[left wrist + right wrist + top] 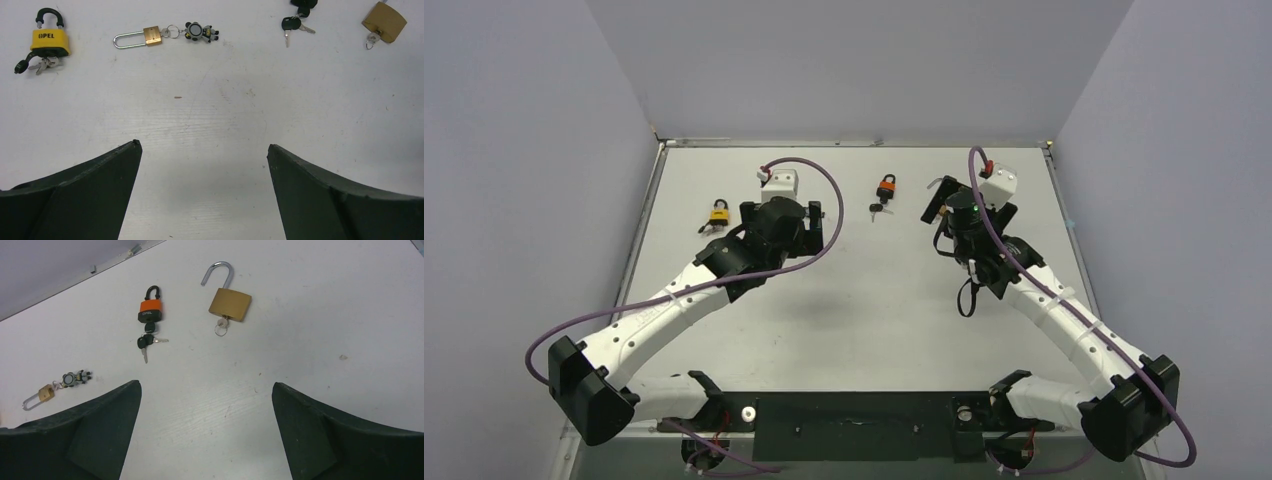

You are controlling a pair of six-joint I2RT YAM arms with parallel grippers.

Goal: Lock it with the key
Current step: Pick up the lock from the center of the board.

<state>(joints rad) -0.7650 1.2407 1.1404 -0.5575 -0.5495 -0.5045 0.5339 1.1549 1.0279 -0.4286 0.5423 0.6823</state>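
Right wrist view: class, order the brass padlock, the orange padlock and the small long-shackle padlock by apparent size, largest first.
1. Brass padlock, shackle open.
2. Orange padlock.
3. Small long-shackle padlock, smallest and farthest from the camera.

On the table [210,115], a padlock with a key bunch [48,39] lies ahead and far left of the left pincer [203,144], and a long-shackle padlock [137,38] lies ahead-left. Ahead of the right pincer [205,384] lies the open padlock [230,302], with a key [221,328] in its near end. A fourth padlock [150,310] lies left of it.
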